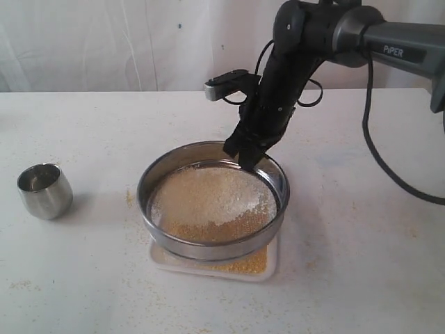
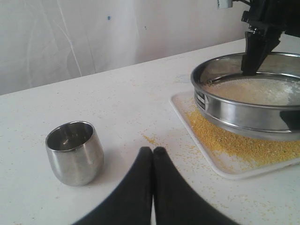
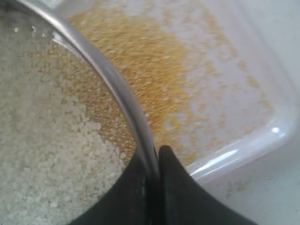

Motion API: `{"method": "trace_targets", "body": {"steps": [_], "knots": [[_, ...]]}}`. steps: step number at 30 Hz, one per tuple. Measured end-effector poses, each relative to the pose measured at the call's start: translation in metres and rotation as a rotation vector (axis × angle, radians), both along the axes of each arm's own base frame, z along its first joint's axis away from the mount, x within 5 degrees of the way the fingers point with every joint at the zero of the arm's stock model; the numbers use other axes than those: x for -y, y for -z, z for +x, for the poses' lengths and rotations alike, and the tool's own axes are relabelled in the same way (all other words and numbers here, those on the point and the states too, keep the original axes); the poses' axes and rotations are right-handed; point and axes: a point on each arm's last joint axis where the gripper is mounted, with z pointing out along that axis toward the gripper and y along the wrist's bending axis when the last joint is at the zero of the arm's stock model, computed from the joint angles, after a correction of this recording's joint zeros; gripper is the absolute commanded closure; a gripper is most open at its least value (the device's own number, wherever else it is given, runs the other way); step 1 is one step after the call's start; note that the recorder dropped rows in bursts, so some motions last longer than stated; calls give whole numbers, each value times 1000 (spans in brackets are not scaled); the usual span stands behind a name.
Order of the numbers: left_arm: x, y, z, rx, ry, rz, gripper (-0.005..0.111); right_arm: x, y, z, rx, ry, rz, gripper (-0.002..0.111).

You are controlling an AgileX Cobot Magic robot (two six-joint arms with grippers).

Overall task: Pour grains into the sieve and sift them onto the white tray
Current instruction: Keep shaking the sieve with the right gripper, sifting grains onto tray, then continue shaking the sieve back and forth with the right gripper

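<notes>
Now my right gripper pinches the sieve rim opposite the cup, over the white tray; my left gripper sits closed, empty.

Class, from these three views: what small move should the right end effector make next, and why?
Probably a short sideways shake of the sieve, held above the white tray. The right end effector grips its rim, yellowish grains lie on the mesh beside pale coarse bits, and some have already fallen onto the tray.
</notes>
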Motion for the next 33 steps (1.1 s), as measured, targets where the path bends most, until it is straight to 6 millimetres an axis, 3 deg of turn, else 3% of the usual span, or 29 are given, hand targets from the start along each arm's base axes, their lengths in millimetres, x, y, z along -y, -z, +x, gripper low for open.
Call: {"method": "trace_targets", "body": {"steps": [1, 3, 6, 7, 9, 12, 15, 20, 25, 29, 33], "knots": [[0, 0, 0, 0, 0, 0, 107, -2, -1, -2, 0, 13, -16, 108], [0, 0, 0, 0, 0, 0, 107, 2, -1, 6, 52, 229, -64, 108], [0, 0, 0, 0, 0, 0, 107, 3, -2, 2, 23, 48, -32, 108], [0, 0, 0, 0, 0, 0, 107, 2, -1, 0, 7, 53, -39, 108], [0, 0, 0, 0, 0, 0, 107, 1, 0, 5, 44, 245, -79, 108], [0, 0, 0, 0, 0, 0, 107, -1, -1, -2, 0, 66, -23, 108], [0, 0, 0, 0, 0, 0, 107, -2, -1, -2, 18, 253, -71, 108], [0, 0, 0, 0, 0, 0, 107, 2, 2, -6, -7, 83, -63, 108], [0, 0, 0, 0, 0, 0, 107, 10, 10, -4, 40, 313, -158, 108], [0, 0, 0, 0, 0, 0, 107, 16, 9, -10, 8, 128, -167, 108], [0, 0, 0, 0, 0, 0, 107, 16, 7, -10, 54, 291, -164, 108]]}}
